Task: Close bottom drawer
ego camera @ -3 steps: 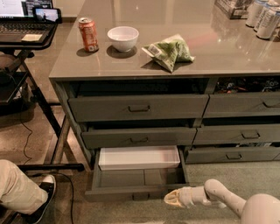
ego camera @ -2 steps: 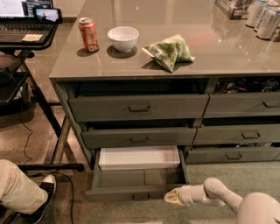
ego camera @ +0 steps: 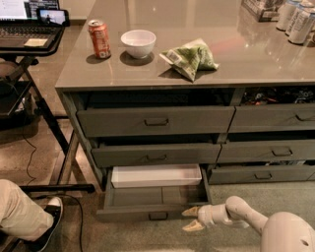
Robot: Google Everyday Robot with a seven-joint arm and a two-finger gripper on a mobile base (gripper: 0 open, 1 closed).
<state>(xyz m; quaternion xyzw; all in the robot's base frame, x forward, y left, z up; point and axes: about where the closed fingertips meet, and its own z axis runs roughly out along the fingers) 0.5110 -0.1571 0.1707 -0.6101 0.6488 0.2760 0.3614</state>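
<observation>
The bottom drawer [ego camera: 147, 212] of the left column is pulled open, a wide dark-grey drawer with a low front and a small pull handle [ego camera: 158, 215]. A white rectangular tray [ego camera: 156, 175] lies in its back part. My gripper [ego camera: 192, 219] is at the drawer front's right end, close to the floor, with its two cream fingertips spread apart and pointing left. It holds nothing. The white arm [ego camera: 246, 216] comes in from the lower right.
Taller grey drawers [ego camera: 155, 121] sit above and to the right [ego camera: 263, 174]. The counter [ego camera: 162, 59] holds a red can [ego camera: 99, 38], white bowl [ego camera: 138, 43], green chip bag [ego camera: 189, 58] and white cans [ego camera: 295, 12]. A person's leg [ego camera: 22, 216] and a laptop stand [ego camera: 29, 37] are on the left.
The gripper has stayed at the drawer front's right end, shifting only slightly. The drawer is still open but a little less than before.
</observation>
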